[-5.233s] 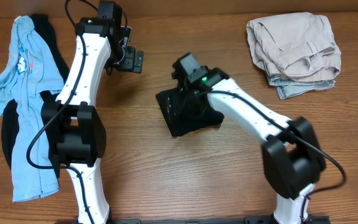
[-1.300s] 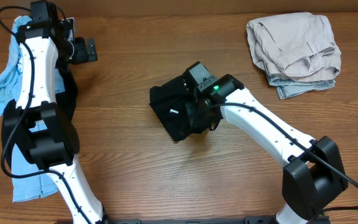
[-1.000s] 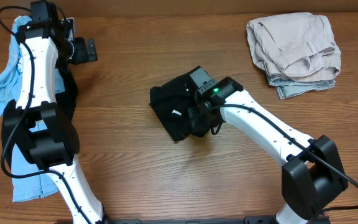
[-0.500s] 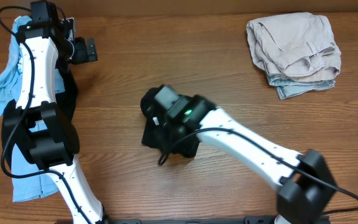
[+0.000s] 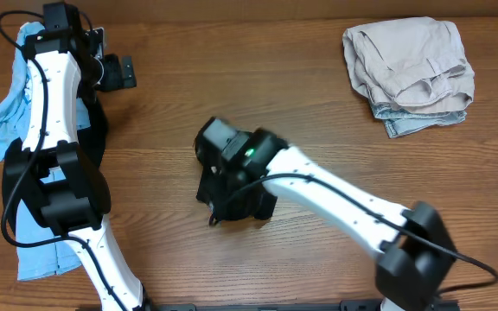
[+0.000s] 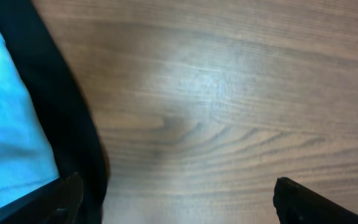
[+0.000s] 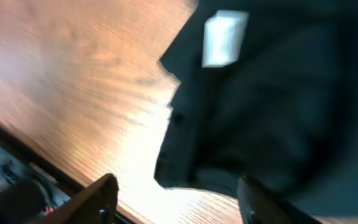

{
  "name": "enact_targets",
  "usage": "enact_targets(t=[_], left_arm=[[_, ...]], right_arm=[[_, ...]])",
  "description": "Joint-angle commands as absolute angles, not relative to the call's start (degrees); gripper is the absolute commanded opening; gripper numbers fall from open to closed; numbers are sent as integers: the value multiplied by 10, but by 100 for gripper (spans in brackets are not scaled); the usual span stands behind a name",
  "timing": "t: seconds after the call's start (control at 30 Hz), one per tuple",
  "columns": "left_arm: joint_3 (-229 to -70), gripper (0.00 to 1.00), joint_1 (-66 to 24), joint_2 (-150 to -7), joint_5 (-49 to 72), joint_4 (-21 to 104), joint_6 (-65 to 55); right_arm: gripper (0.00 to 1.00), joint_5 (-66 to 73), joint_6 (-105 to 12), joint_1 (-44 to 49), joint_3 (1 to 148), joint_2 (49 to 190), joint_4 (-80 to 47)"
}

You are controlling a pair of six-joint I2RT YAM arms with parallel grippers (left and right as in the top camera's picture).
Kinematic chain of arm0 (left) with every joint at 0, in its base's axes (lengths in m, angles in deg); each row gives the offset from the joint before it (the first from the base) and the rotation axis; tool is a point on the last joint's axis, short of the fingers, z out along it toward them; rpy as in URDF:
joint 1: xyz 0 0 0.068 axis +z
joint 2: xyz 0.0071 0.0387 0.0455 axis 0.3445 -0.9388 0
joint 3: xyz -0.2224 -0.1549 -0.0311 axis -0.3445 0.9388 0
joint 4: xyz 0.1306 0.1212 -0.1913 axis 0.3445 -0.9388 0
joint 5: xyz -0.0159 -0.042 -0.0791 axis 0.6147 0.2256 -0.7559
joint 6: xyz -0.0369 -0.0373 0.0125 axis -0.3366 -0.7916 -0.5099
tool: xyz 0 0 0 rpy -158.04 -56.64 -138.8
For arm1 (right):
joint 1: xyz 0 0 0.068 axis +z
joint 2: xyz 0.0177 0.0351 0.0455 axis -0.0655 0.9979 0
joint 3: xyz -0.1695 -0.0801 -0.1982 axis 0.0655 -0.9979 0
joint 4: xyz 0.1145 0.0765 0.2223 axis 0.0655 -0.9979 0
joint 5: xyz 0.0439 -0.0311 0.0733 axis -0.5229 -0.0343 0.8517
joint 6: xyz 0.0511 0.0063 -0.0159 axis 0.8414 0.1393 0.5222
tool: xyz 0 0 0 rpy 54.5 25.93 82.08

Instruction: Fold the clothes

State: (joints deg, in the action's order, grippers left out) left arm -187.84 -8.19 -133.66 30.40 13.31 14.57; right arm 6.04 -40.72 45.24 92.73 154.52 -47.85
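1. Tidying the folded black garment [image 7: 272, 112] looks like the step in hand. It lies at the middle of the table [image 5: 335, 112], white tag [image 7: 224, 37] facing up.
2. The right gripper [image 7: 178, 198] is moving well above that bundle, jaws spread wide, with the garment's edge and bare wood between them. The wrist view is blurred, but nothing appears pinched.
3. A good move here is probably slow and flat. Press down evenly so the layers do not shear apart, and watch the loose lower edge, which looks likeliest to roll or open.
4. If the bundle must be lifted, I would close across all layers at the thick folded side, not on 1 flap.
5. The left gripper [image 6: 182, 196], at the upper left of the overhead frame, is wide open and empty. It hovers over bare wood just beside the blue shirt [image 6: 5, 124] and the dark cloth [image 6: 67, 124] under it.
6. The beige folded stack [image 5: 409, 60] at the upper right is well apart, so there is room to finish without crowding it.
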Motion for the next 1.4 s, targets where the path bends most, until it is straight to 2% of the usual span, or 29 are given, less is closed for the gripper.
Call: enact_targets(t=[0.0, 0.07, 0.23, 0.57, 0.77, 1.07, 1.17, 1.37], left_arm=[[-1889, 100, -96, -1338, 276, 114, 144], [-1889, 100, -108, -1332, 233, 89, 161], [-1889, 100, -145, -1300, 178, 39, 214], [-1889, 100, -260, -1199, 178, -74, 293], [-1882, 100, -352, -1193, 149, -164, 352], [-1828, 100, -460, -1193, 150, -208, 358], [-1782, 100, -491, -1192, 146, -205, 354], [-1662, 100, -542, -1192, 170, -109, 331]], right_arm=[[68, 0, -351, 392, 959, 1477, -497], [70, 0, -339, 326, 959, 1461, -514], [70, 13, -354, 233, 951, 1462, -525], [71, 12, -372, 122, 948, 1462, -526], [73, 12, -397, 60, 948, 1462, -527], [75, 12, -434, 17, 948, 1462, -546], [78, 12, -446, 17, 948, 1462, -549], [80, 12, -446, 17, 948, 1462, -548]])
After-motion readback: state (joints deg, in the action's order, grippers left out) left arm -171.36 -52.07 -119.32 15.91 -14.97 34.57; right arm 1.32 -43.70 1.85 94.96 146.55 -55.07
